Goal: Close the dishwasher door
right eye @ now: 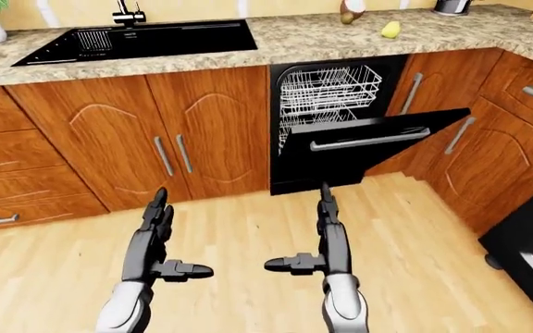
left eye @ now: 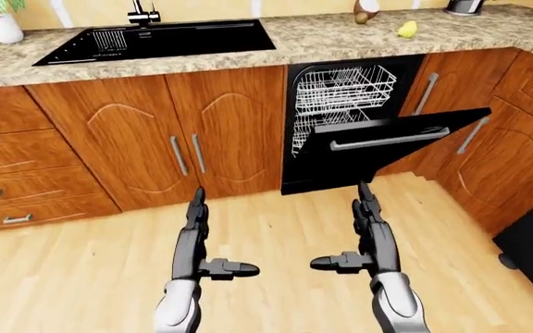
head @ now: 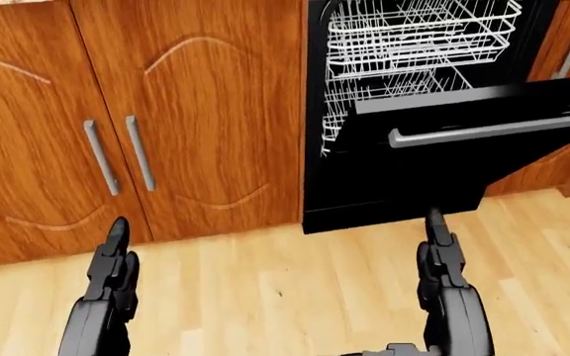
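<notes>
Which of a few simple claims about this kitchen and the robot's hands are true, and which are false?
1. The dishwasher door hangs partly open, with white wire racks visible behind it. True.
2. The right hand is gripping the door's handle. False: it is held apart from it over the wood floor, fingers open.
3. The left hand holds nothing. True.
4. The black sink sits directly above the dishwasher. False: it is set in the counter further left in the left-eye view, above the wooden cabinet doors.
5. A small yellow object lies on the counter. True.
</notes>
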Robot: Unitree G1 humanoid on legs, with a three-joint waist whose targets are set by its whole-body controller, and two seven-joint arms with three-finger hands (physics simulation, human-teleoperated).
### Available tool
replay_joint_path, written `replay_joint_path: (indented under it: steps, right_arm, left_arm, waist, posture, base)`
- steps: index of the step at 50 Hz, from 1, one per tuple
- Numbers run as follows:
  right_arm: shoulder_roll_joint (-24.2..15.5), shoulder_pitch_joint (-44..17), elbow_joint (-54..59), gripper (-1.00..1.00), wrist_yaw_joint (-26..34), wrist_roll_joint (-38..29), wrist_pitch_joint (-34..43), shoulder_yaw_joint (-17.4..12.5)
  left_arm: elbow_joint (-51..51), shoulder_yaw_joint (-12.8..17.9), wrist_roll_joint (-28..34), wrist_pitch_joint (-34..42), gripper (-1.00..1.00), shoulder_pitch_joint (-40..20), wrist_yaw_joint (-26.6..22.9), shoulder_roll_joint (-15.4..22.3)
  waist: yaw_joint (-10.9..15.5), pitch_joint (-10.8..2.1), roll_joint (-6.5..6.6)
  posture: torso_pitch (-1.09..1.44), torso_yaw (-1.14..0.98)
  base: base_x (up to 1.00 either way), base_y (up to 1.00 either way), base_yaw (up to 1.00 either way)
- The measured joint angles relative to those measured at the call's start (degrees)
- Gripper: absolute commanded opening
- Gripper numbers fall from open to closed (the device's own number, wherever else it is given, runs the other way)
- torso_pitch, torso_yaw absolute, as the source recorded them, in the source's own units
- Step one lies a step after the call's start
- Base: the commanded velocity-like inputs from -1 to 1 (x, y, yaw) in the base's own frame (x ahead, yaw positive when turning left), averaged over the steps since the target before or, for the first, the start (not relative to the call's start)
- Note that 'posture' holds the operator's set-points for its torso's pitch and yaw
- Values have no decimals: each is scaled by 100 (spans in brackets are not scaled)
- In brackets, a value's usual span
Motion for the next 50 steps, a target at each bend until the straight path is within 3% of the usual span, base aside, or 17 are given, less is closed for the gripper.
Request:
replay_joint_path:
  steps: [6, 8, 10, 12, 15, 18, 24, 26, 31, 36, 40, 41, 45, 50]
  right_arm:
    - [-36, 24, 22, 100, -61, 2, -1, -117]
    - [-30, 21, -15, 100, -57, 5, -3, -88]
    - [-30, 9, -74, 100, -44, 11, -33, -66]
    - [31, 2, -39, 100, -24, 19, -52, 7]
    - [34, 41, 49, 100, 29, 30, 5, 90]
    - [19, 35, 8, 100, 25, 34, 14, 29]
    - [23, 30, -111, 100, 7, 41, -51, 28]
    - [6, 50, -153, 100, 13, 43, -44, 34]
    - [-33, 106, -17, 100, -39, 29, 17, -109]
    - [-31, 59, -110, 100, -7, 27, 48, -32]
    - [-16, 51, -219, 100, 33, 38, 64, -22]
    - [27, 68, -223, 100, 38, 43, 63, 16]
    - [34, 227, -308, 100, 70, 60, 116, 78]
    - [30, 177, -396, 100, 31, 68, 88, 6]
  left_arm:
    - [1, -128, -3, -31, 100, -40, -59, -39]
    - [3, -102, -3, -22, 100, -25, -56, -30]
    - [-17, -75, -6, -32, 100, -22, -48, -22]
    - [16, 9, -6, -47, 100, -35, -29, 35]
    - [32, 70, 2, -6, 100, 38, 15, 35]
    - [-20, 17, 2, -1, 100, 10, 8, 24]
    - [-108, -25, -3, -14, 100, 19, -24, 19]
    - [-142, -22, -3, -8, 100, 15, -20, 2]
    - [-49, -183, 1, 32, 100, 59, -79, -43]
    - [-174, -143, 17, 12, 100, 62, -60, -31]
    - [-202, -161, 28, -21, 100, 76, -47, -24]
    - [-159, -116, 28, -25, 100, 64, -41, 11]
    - [-95, -17, 36, 25, 100, 125, 12, 22]
    - [-126, -70, 30, -36, 100, 61, 2, 12]
  waist:
    - [-77, 26, 73]
    - [-46, 66, 225]
    - [-4, 115, 477]
    - [125, 123, 439]
    - [114, 75, 459]
    - [99, 36, 299]
    - [113, 14, -148]
    - [50, -65, -319]
    - [-93, -60, -142]
    - [-2, 87, 199]
    - [67, 56, 564]
    - [109, 63, 501]
    - [99, 36, 449]
    - [128, 13, 82]
  posture:
    - [0, 0]
    - [0, 0]
    - [0, 0]
    - [0, 0]
    - [0, 0]
    - [0, 0]
    - [0, 0]
    - [0, 0]
    - [0, 0]
    - [0, 0]
    - [0, 0]
    - [0, 0]
    - [0, 0]
    - [0, 0]
  base:
    - [0, 0, -46]
    - [0, 0, -49]
    - [0, 0, -50]
    - [0, 0, -54]
    - [0, 0, -58]
    - [0, 0, -61]
    - [0, 0, -60]
    - [0, 0, -60]
    - [0, 0, -60]
    - [0, 0, -60]
    - [0, 0, -61]
    - [0, 0, -61]
    - [0, 0, -60]
    - [0, 0, -60]
